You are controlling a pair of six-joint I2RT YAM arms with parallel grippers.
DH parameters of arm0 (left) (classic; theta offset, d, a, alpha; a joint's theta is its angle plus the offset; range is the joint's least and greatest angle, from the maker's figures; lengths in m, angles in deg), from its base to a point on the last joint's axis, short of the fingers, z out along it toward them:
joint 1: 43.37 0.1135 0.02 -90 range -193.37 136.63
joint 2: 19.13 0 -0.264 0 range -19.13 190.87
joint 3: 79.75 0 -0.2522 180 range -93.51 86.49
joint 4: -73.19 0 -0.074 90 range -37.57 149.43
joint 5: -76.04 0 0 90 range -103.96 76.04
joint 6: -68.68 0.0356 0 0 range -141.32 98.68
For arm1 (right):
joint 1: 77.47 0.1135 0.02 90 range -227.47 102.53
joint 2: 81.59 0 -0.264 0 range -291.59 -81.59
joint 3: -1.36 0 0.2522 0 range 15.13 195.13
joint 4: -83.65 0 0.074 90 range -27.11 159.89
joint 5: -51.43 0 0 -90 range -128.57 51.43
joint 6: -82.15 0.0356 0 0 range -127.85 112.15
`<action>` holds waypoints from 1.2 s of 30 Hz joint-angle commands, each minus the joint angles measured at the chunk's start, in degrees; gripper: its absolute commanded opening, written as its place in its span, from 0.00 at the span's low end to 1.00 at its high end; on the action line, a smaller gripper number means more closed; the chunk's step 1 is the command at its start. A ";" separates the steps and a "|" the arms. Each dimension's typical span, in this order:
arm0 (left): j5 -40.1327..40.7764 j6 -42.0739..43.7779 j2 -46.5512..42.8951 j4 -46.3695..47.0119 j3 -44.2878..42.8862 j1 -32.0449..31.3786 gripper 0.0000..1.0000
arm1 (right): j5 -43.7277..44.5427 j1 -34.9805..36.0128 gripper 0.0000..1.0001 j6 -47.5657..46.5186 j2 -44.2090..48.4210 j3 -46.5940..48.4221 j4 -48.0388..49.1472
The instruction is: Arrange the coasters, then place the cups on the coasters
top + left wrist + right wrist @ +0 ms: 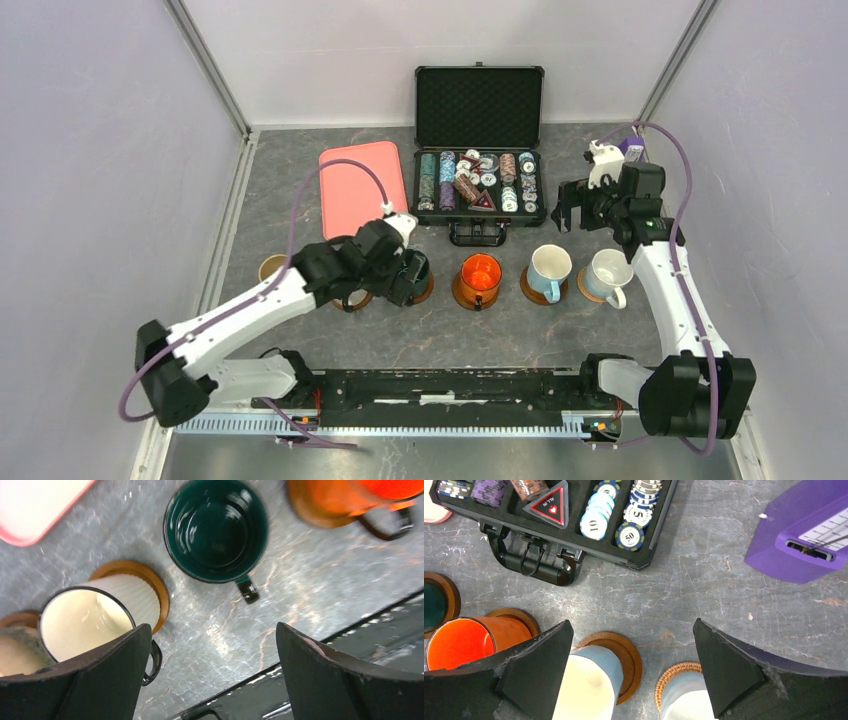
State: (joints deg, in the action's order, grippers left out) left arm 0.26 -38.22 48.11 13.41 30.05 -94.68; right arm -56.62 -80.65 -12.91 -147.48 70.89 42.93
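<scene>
Six cups stand in a row, each on a coaster as far as shows. From the left they are a tan cup, a white dark-rimmed cup on a brown coaster, a dark green cup, an orange cup, a light blue cup on a brown coaster, and a white cup on the woven coaster. My left gripper hangs open and empty just in front of the green cup. My right gripper is open behind the two right-hand cups, holding nothing.
An open black case of poker chips lies behind the row. A pink tray lies to its left. A purple box stands at the back right. The arms' black base rail runs along the near edge.
</scene>
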 commanded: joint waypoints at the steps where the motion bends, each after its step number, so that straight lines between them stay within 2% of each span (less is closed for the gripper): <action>1: -5.77 5.52 -3.69 0.14 -7.37 2.21 1.00 | -3.00 -0.34 0.98 -2.13 -1.79 2.60 3.04; 3: -7.77 5.77 -1.02 -1.69 -12.25 5.77 1.00 | -3.52 -0.34 0.98 -2.69 -3.00 4.33 3.14; 8: -22.99 5.39 10.38 -6.17 -26.61 23.33 1.00 | -5.16 -0.34 0.98 -4.95 -6.46 9.52 2.63; 14: -27.62 9.33 29.16 -13.64 -55.10 36.97 1.00 | -6.61 -0.50 0.98 -9.04 -11.92 17.31 0.27; 17: -34.14 12.54 34.42 -13.19 -61.65 43.81 1.00 | -6.72 -0.75 0.98 -10.52 -14.76 20.44 -0.31; 19: -34.35 15.38 39.29 -16.90 -66.25 47.00 1.00 | -6.27 -1.15 0.98 -10.76 -16.59 21.86 -0.51; 21: -34.74 16.36 42.07 -17.95 -67.70 50.24 1.00 | -6.02 -1.51 0.98 -10.76 -18.09 22.61 -0.40; 26: -29.35 19.94 44.64 -15.99 -63.71 54.93 1.00 | -4.72 -2.12 0.98 -12.43 -19.52 21.41 0.06; 32: -25.46 21.08 49.03 -15.43 -61.91 57.03 1.00 | -3.20 -4.16 0.98 -13.84 -19.79 16.47 1.75; 36: -25.30 20.83 48.35 -12.75 -59.41 57.02 1.00 | -2.48 -6.03 0.98 -14.01 -19.73 14.36 3.02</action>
State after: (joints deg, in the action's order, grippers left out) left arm -26.19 -20.54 97.38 -1.59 -30.93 -37.72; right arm -60.46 -84.98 -25.78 -167.28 87.02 43.24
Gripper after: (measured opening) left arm 0.996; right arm 0.982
